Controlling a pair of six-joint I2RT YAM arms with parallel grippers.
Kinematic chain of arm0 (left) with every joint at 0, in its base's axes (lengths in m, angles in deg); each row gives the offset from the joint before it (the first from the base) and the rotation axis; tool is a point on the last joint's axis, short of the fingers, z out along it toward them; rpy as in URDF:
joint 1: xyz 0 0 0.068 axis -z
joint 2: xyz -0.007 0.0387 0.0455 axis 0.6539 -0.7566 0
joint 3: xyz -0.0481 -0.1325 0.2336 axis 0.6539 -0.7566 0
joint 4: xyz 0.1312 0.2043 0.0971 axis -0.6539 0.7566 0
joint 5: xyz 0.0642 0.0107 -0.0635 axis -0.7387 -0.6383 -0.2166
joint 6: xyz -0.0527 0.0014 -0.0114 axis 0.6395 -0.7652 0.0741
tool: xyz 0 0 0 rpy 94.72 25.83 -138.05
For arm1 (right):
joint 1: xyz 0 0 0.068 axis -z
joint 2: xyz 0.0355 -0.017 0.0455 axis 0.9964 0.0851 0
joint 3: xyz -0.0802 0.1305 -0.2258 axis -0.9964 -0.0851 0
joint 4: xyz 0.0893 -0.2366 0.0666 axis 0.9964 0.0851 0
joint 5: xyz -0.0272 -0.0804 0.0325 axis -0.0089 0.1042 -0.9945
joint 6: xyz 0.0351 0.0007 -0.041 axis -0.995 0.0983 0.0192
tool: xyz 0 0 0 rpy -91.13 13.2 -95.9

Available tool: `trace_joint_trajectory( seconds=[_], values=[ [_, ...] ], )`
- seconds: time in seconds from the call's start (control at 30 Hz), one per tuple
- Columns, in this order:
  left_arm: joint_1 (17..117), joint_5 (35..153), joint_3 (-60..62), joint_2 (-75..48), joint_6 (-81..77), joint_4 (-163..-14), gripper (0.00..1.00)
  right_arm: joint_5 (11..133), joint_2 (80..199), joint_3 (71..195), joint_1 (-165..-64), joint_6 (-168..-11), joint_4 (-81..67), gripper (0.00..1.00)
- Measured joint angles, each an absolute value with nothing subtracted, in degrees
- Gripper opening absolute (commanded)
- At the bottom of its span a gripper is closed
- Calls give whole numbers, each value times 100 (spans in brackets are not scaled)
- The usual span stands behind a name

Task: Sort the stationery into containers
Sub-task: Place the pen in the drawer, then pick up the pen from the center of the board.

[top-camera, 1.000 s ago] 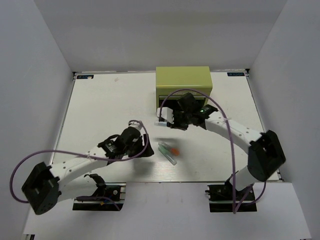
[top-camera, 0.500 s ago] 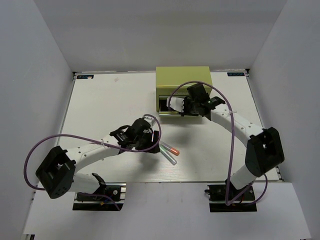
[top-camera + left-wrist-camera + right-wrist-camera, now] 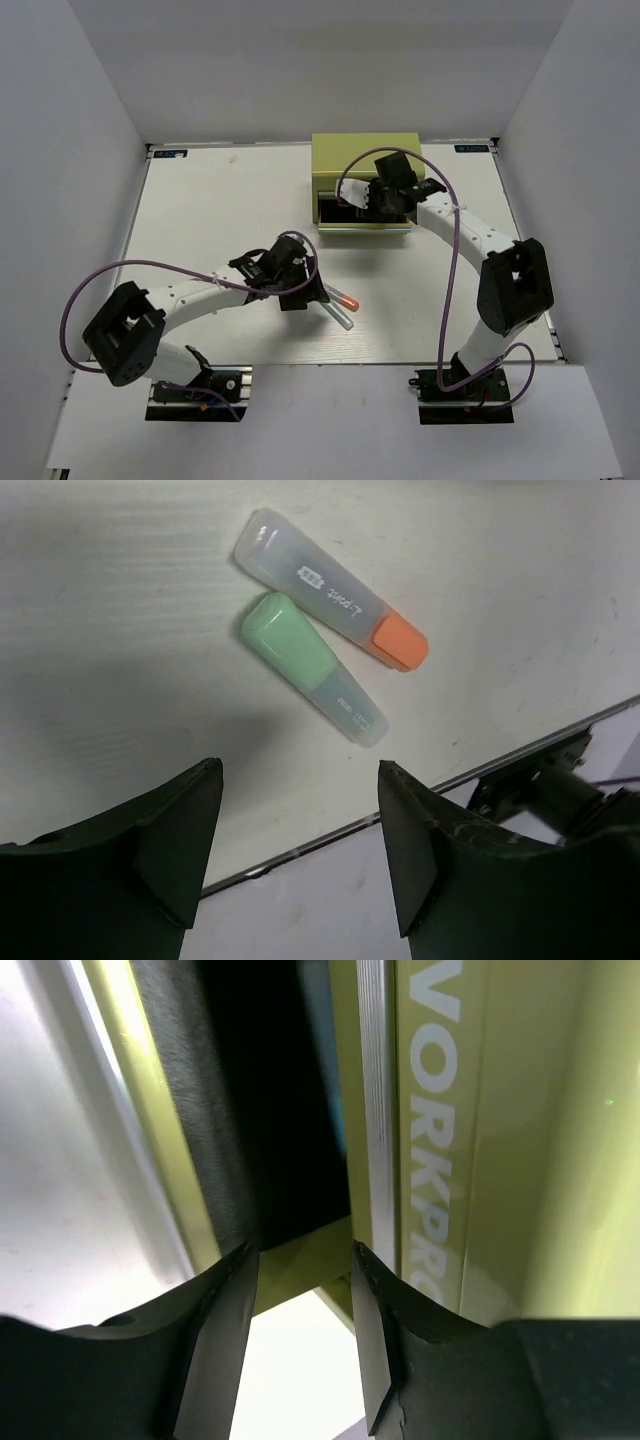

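Observation:
Two highlighters lie side by side near the table's front edge: a clear one with an orange cap (image 3: 332,592) (image 3: 345,299) and a green one (image 3: 310,666) (image 3: 341,316). My left gripper (image 3: 297,772) (image 3: 305,288) hovers open just beside them, with nothing between its fingers. The yellow-green chest (image 3: 367,155) (image 3: 500,1160) stands at the back with a front drawer (image 3: 340,212) pulled out. Over that drawer's dark inside (image 3: 270,1110) my right gripper (image 3: 302,1256) (image 3: 368,200) stands open and empty. What lies in the drawer is hidden.
White lettering (image 3: 437,1110) runs along the chest's front. The table's front edge (image 3: 420,795) and a metal rail lie just beyond the highlighters. Purple cables loop above both arms.
My right gripper carried a pale pen-like thing from mid-table to the open drawer and has opened; the thing no longer shows. My left gripper moved right toward the two highlighters.

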State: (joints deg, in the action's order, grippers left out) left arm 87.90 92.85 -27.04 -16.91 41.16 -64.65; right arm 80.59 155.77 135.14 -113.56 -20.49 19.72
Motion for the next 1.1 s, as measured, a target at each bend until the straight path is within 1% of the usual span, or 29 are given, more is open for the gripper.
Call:
trace_joint_trajectory(
  seconds=[0.1, 0.13, 0.3, 0.43, 0.47, 0.5, 0.63, 0.83, 1.1],
  values=[
    [8790, 9248, -2535, -1951, 4741, -6288, 73, 7844, 15415, 13514, -11319, -2294, 2088, 48],
    [8790, 9215, -2395, -2104, 4946, -6159, 72, 7753, 15319, 13510, -11304, -2409, 2127, 48],
    [8810, 9055, -1314, -3097, 5641, -5317, 67, 7381, 14431, 13191, -11219, -2984, 2064, 48],
    [8889, 9014, -581, -3833, 5906, -4895, 60, 7186, 13730, 12806, -11160, -3312, 1917, 48],
    [8915, 9014, -494, -3958, 5956, -4808, 57, 7162, 13625, 12725, -11138, -3371, 1880, 48],
    [8954, 9012, -402, -4080, 6006, -4666, 55, 7149, 13548, 12657, -11127, -3421, 1852, 48],
    [9103, 9012, -146, -4430, 6105, -4198, 55, 7130, 13321, 12349, -10998, -3577, 1731, 48],
    [9284, 8927, -101, -4515, 6153, -3796, 55, 7053, 13111, 12019, -10786, -3716, 1609, 48],
    [9404, 8924, 369, -4950, 6159, -3311, 56, 6850, 13061, 11993, -10631, -3909, 1585, 48]
  ],
)
